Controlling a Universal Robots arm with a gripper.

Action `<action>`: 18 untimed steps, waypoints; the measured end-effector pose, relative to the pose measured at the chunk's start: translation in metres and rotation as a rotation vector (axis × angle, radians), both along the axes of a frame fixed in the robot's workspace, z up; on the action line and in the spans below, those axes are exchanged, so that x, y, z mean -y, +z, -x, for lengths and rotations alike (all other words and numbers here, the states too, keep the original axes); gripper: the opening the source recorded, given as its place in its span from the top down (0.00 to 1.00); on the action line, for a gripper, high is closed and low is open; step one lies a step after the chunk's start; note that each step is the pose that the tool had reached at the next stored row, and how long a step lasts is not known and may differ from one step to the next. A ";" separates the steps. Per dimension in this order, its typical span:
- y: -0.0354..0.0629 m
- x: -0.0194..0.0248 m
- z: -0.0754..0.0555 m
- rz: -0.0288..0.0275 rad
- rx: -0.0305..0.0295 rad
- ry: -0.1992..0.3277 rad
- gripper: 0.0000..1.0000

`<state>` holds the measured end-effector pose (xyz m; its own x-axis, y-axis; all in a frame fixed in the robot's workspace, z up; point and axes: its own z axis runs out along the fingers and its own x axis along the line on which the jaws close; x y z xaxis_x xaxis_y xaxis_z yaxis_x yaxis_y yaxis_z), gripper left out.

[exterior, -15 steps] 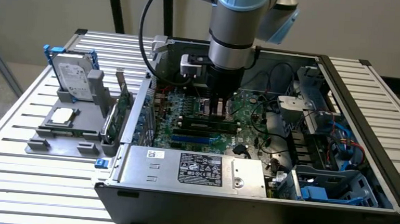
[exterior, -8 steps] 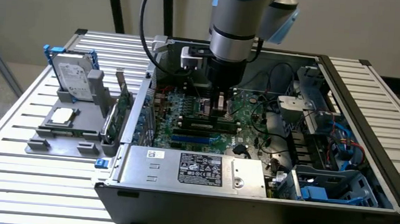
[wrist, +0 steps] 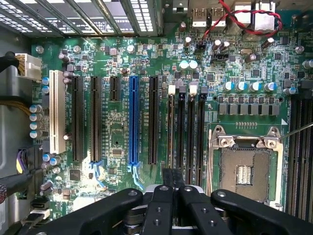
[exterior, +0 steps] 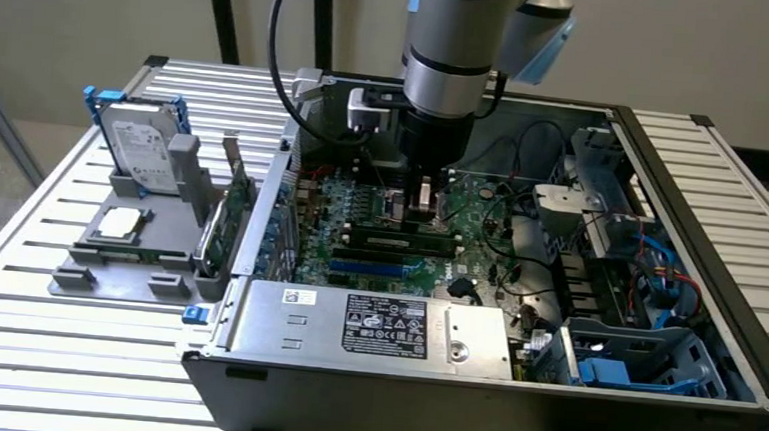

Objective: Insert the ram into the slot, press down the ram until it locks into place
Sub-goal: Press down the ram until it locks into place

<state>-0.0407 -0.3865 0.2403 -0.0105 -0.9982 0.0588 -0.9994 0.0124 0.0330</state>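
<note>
Your tool [wrist: 171, 193] sits low over motherboard [wrist: 117, 127], fingers closed, no stick between them. Slot [wrist: 180, 132] lies directly beneath tool. You need edge square over slot, then straight downward push.

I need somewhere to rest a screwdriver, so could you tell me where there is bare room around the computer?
The slatted table is bare in front of the grey fixture, and again on the exterior view's right of the case. Inside the case it is crowded: the gripper hangs over the motherboard, with cables beside it.
</note>
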 end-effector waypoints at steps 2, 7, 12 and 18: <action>0.0000 0.0000 0.000 -0.0016 0.0000 0.000 0.89; -0.0001 0.0000 0.000 -0.0018 0.0000 0.000 0.89; -0.0027 -0.0004 0.000 -0.0017 0.0000 0.001 0.89; -0.0102 -0.0004 0.000 -0.0013 -0.0001 0.002 0.89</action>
